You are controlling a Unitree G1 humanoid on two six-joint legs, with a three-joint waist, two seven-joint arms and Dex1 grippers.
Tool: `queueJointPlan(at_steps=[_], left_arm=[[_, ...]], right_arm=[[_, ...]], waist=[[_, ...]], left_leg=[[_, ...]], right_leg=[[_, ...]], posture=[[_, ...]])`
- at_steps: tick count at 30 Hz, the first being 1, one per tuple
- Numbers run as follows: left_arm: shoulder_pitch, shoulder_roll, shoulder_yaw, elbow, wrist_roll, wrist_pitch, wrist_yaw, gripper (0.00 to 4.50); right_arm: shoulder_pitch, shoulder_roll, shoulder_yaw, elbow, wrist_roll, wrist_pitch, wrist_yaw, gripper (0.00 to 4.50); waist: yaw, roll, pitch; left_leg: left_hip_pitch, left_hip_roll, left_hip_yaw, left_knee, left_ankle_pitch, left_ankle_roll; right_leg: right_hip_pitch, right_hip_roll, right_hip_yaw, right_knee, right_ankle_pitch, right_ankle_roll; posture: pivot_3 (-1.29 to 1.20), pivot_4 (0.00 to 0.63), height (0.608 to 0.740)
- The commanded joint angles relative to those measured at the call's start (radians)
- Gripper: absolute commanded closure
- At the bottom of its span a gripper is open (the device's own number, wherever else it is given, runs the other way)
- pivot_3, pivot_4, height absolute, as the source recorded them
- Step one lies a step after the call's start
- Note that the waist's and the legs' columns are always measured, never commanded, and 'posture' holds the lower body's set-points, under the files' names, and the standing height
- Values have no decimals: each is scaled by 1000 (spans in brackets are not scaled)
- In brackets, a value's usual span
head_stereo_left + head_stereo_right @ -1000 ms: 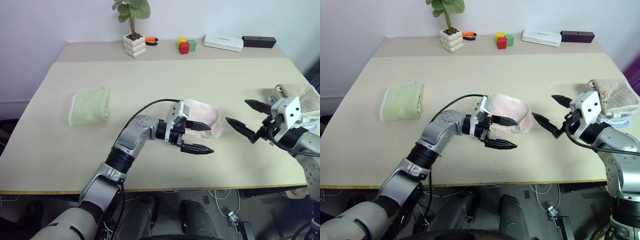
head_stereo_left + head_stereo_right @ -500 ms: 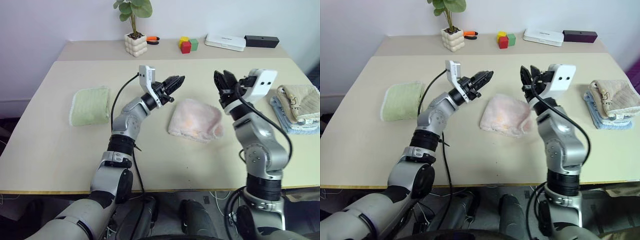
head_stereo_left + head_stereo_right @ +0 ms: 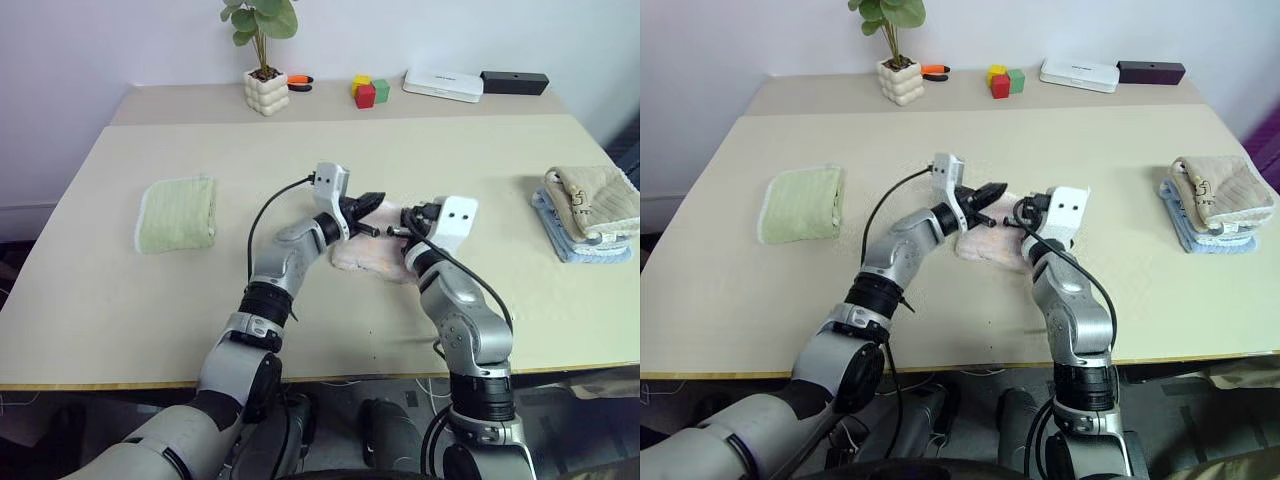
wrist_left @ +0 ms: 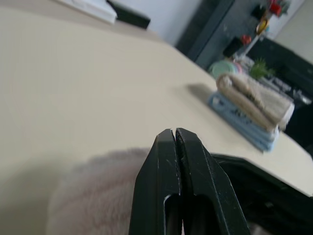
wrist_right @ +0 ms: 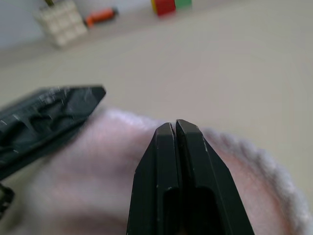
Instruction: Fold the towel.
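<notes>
- The towel point(image 3: 380, 258) lies in a soft pink heap near the middle of the table point(image 3: 300, 170), a little toward the front edge, already doubled over on itself rather than spread flat.
- Both arms reach in over it. The left gripper point(image 3: 368, 203) hangs above the heap's far side with its two black fingers pressed together on nothing, as its wrist view shows.
- The right gripper point(image 3: 408, 217) sits just beside it, also pinched together and empty; the two tips nearly meet over the towel's far edge.
- With fingers together like that, they look set to press or smooth the fold down, not to pick cloth up, I'd guess.
- The green ribbed cloth point(image 3: 178, 213) rests well apart toward the left edge, and the stack of folded cloths point(image 3: 590, 215) sits by the right edge, both clear of the work.
</notes>
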Motion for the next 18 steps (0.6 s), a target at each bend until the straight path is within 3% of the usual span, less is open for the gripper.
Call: queueJointPlan(at_steps=[1,5,13,18], left_arm=[[-13,15,-10,49,41,0,27,4479],[-16,42,-2,101,70,-15,44,4479],[-17,78,35,127,65,-31,48,4479],[-8,66,94,27,-42,11,-38,4479]], right_arm=[[13,-10,-4,34,-33,-57,17,4446],[27,-78,0,89,-111,-122,39,4446],[51,-114,-18,109,-154,-193,60,4446],[32,-106,-29,101,-152,-202,66,4446]], waist=[[0,0,0],[-3,0,0],[-27,0,-1],[-29,0,-1]], left_leg=[[0,0,0,0,0,0],[0,0,0,0,0,0],[2,0,0,0,-1,1],[2,1,0,0,-1,1]], right_leg=[[0,0,0,0,0,0],[1,0,0,0,0,0],[2,-1,-1,0,0,0],[1,-1,0,2,0,0]], posture=[[0,150,740],[0,150,740],[0,150,740],[0,150,740]])
